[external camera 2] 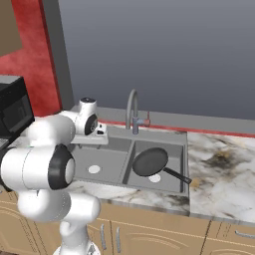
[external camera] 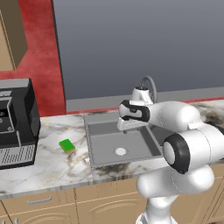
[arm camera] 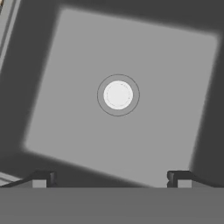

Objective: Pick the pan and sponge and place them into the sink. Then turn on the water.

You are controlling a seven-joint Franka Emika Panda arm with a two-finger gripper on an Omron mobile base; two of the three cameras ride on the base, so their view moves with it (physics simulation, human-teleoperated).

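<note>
The marbled table (external camera: 52, 166) runs under a grey wall panel, and the sink (external camera 2: 185, 149) is set into it; everything below is placed from that sink. It is a wide grey double basin with a raised rim, a round white drain (arm camera: 117, 94) in each half. To the sink's left, well apart along the table, stands a black boxy appliance (external camera: 15, 122). The white arm (external camera: 183, 144) reaches over the sink's left basin. At the sink's back edge, about at the divider between the basins, rises the grey arched faucet (external camera 2: 132, 110); no water runs from it. The pan (external camera 2: 149, 162) lies in the sink's right basin, dark and round, its thin handle (external camera 2: 177, 175) pointing toward the front right corner and passing over the rim there. The pincer (arm camera: 111, 179) hangs above the left basin, pointing down at its drain, its two dark fingertips (arm camera: 43, 178) spread wide apart with nothing between them. The sponge (external camera: 67, 145), green on top and yellow beneath, lies on the table just left of the sink, outside the rim.
</note>
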